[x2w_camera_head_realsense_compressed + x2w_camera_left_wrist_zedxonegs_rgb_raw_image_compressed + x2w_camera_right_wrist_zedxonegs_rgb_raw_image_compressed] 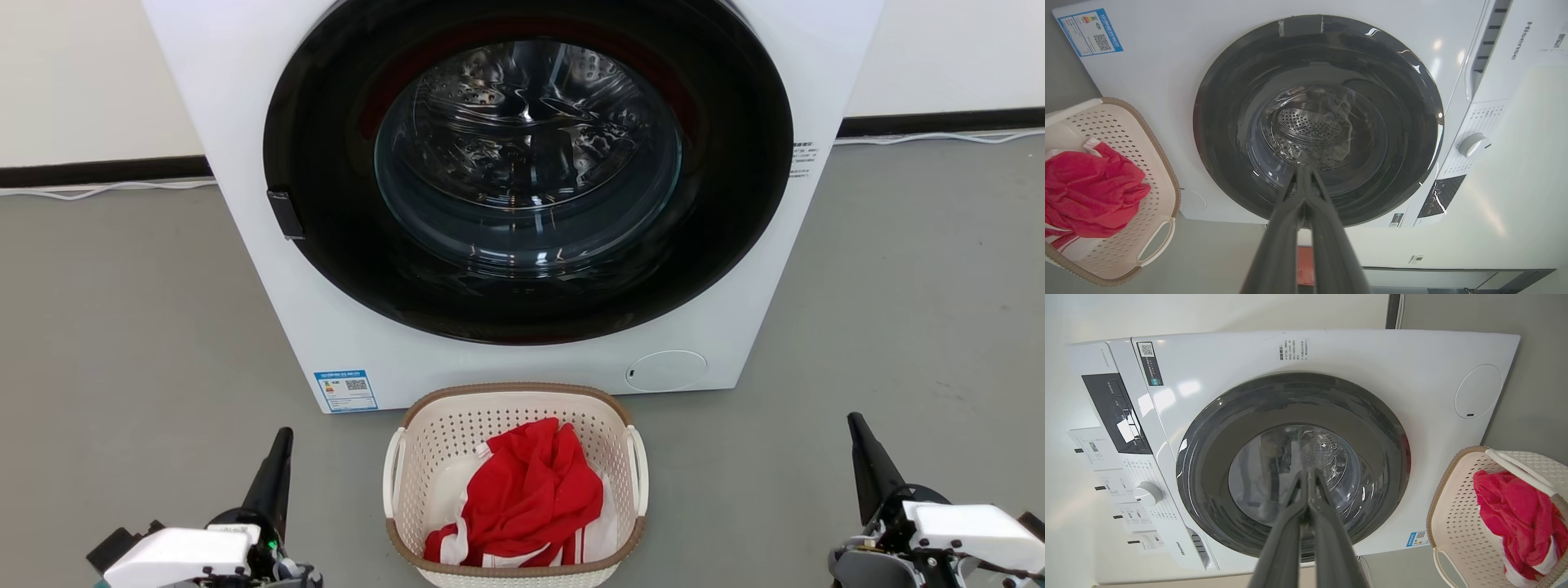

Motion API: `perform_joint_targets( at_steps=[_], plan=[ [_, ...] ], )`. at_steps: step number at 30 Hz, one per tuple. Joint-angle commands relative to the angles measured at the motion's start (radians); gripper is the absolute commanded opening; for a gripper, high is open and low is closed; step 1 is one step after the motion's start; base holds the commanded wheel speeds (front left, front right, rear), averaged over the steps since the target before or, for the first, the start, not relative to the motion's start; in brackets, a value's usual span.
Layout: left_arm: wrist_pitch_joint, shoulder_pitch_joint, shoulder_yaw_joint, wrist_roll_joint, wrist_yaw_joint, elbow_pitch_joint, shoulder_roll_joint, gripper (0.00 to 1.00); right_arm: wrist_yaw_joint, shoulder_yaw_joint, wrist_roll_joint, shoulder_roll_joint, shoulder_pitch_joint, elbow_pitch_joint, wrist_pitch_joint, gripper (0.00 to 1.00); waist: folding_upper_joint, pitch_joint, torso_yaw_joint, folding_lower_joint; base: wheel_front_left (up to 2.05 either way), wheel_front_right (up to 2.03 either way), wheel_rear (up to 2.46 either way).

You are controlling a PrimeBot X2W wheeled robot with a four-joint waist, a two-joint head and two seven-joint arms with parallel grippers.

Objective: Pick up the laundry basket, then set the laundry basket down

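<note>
The laundry basket (454, 433), cream-white and perforated with a brown rim, sits on the grey floor just in front of the washer, holding a red and white garment (531, 494). Its white side handles (394, 472) face left and right. My left gripper (282, 438) stands at the lower left, well apart from the basket, its fingers shut with nothing between them. My right gripper (856, 425) is at the lower right, also shut and empty. The basket (1155, 171) lies left of the left gripper (1302, 169) in its wrist view, and the basket (1453, 506) lies right of the right gripper (1306, 473).
A white front-loading washer (245, 98) with a closed dark round door (526, 171) stands close behind the basket. Grey floor (122, 327) spreads on both sides. A white wall with a dark baseboard and a white cable (98, 189) runs behind.
</note>
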Motion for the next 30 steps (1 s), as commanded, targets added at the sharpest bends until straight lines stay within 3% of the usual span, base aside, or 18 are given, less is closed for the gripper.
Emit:
perform_joint_targets(
  at_steps=[1,30],
  plan=[
    [0.010,-0.068,0.039,-0.033,-0.015,-0.020,0.010,0.00,0.007,0.019,0.034,-0.010,-0.059,-0.023,0.014,0.00,0.0000,0.000,0.000,0.0000,0.00,0.00,0.00],
    [0.019,-0.069,0.050,-0.024,-0.015,-0.019,0.001,0.00,0.007,0.015,0.030,-0.007,-0.059,-0.023,0.018,0.00,0.0000,0.000,0.000,0.0000,0.00,0.00,0.00]
  ],
)
